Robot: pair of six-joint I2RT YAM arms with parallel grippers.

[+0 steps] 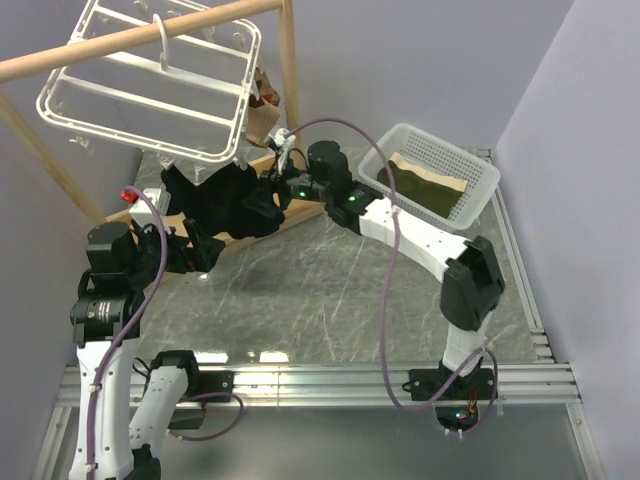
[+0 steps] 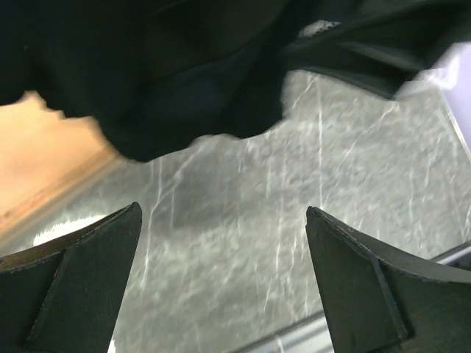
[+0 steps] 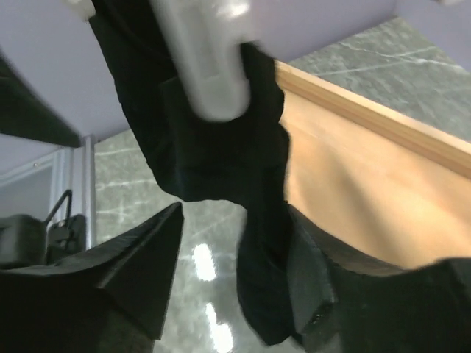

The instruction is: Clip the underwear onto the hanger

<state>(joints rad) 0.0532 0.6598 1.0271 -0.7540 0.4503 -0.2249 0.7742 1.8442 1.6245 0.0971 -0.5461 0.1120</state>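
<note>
The black underwear [image 1: 215, 195] hangs below the white hanger [image 1: 150, 100], which hooks over a wooden pole [image 1: 100, 48]. In the right wrist view a white clip [image 3: 213, 66] grips the top of the underwear [image 3: 221, 147]. A fold of the fabric trails down between the jaws and lies against the right-hand finger [image 3: 316, 272]. My right gripper [image 3: 234, 217] is open, with a gap to its other finger. My left gripper [image 2: 223, 209] is wide open just below the underwear's hem [image 2: 169, 81], holding nothing. The top view shows the left gripper [image 1: 203, 250] low and left, and the right gripper [image 1: 272, 193] beside the cloth.
A wooden base plank [image 3: 360, 169] of the pole stand lies behind the underwear. A white mesh basket [image 1: 482, 172] with a folded olive cloth [image 1: 430, 185] stands at the back right. A small brown garment [image 1: 262, 115] hangs by the upright post. Grey marble tabletop [image 1: 330, 290] lies below.
</note>
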